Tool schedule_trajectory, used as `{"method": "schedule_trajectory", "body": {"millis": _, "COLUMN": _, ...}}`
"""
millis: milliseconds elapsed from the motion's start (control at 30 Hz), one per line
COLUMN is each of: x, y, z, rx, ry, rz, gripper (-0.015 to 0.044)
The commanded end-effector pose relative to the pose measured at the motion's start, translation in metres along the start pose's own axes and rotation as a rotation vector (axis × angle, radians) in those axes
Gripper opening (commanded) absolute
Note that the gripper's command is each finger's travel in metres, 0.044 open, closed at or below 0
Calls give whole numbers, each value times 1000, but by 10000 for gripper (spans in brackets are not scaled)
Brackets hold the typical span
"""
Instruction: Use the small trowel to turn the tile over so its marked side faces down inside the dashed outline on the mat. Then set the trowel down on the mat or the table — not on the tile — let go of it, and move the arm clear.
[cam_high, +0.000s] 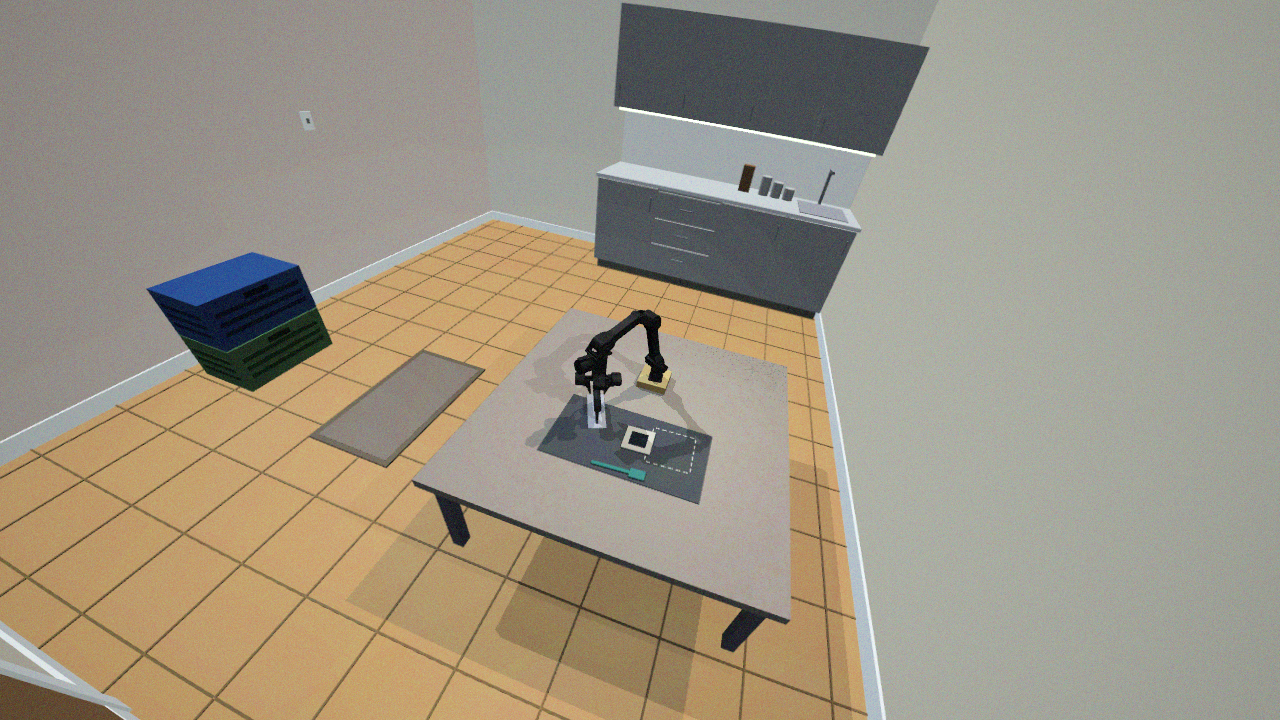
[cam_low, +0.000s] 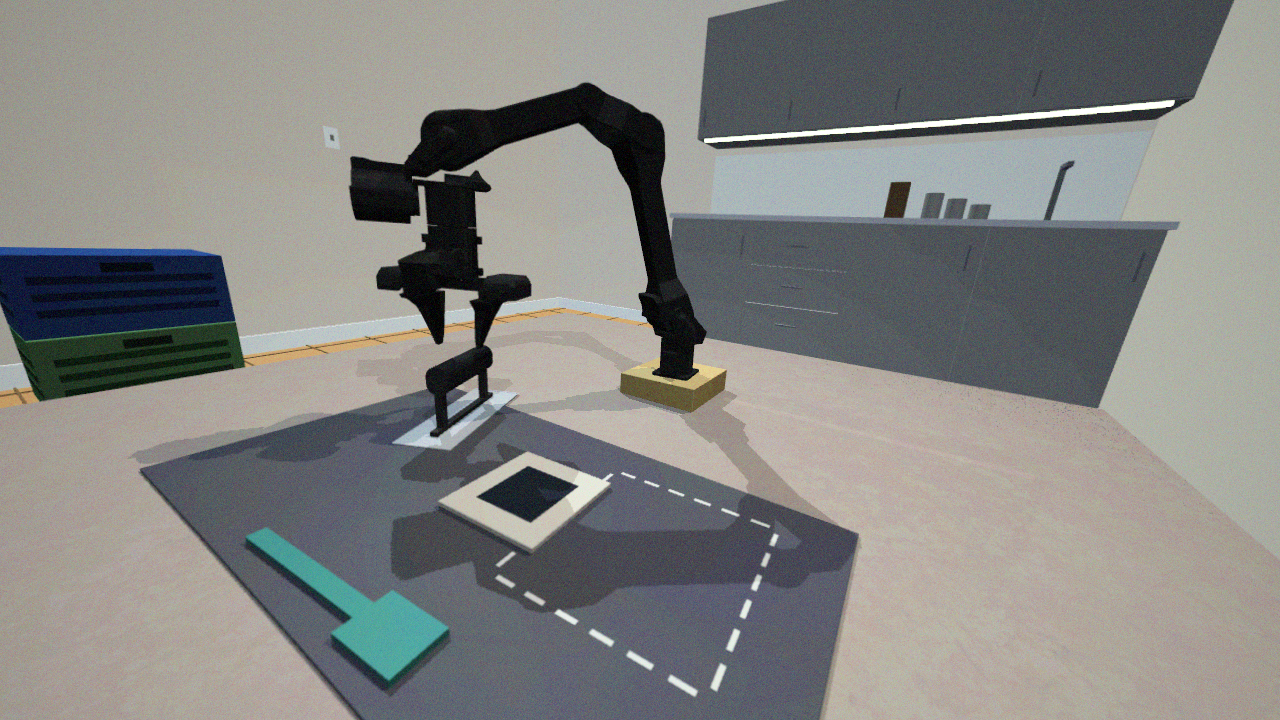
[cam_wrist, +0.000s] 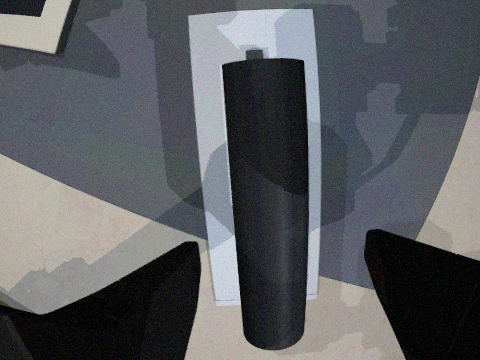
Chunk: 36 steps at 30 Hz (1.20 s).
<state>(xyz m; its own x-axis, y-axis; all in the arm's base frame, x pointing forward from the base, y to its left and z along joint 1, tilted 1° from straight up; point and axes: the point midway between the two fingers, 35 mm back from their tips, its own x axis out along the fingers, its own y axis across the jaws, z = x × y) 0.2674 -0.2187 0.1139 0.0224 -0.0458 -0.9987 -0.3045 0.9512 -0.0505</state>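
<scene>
The small trowel (cam_high: 588, 420) (cam_low: 414, 433) (cam_wrist: 270, 200) has a pale flat blade and a raised black handle. It lies blade down at the mat's back left part. My gripper (cam_low: 460, 344) (cam_wrist: 284, 250) is open and empty, pointing down just above the handle. In the wrist view the handle runs lengthwise between the two fingers. The tile (cam_high: 638, 439) (cam_low: 528, 492) (cam_wrist: 35, 34) lies flat with its dark square facing up. It covers part of the left side of the dashed outline (cam_low: 601, 637); most of the outline is to its right.
A teal spatula-like tool (cam_high: 617, 469) (cam_low: 389, 631) lies on the front left of the dark mat (cam_low: 796, 644). The arm's yellowish base block (cam_high: 654, 380) (cam_low: 657, 390) stands on the table (cam_high: 537, 501) behind the mat. Stacked crates (cam_high: 241, 313) are on the floor to the left.
</scene>
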Motion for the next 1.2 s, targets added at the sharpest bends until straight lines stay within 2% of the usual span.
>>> {"method": "schedule_trajectory", "body": {"millis": 0, "x": 8, "y": 1, "z": 0, "rx": -7, "ry": 1, "rz": 8, "gripper": 270}}
{"method": "schedule_trajectory", "body": {"millis": 700, "x": 39, "y": 2, "z": 0, "rx": -7, "ry": 1, "rz": 8, "gripper": 270}}
{"method": "schedule_trajectory", "body": {"millis": 833, "x": 39, "y": 2, "z": 0, "rx": -7, "ry": 1, "rz": 8, "gripper": 165}}
{"method": "schedule_trajectory", "body": {"millis": 1000, "x": 39, "y": 2, "z": 0, "rx": -7, "ry": 1, "rz": 8, "gripper": 132}}
{"method": "schedule_trajectory", "body": {"millis": 1167, "x": 39, "y": 2, "z": 0, "rx": -7, "ry": 1, "rz": 8, "gripper": 130}}
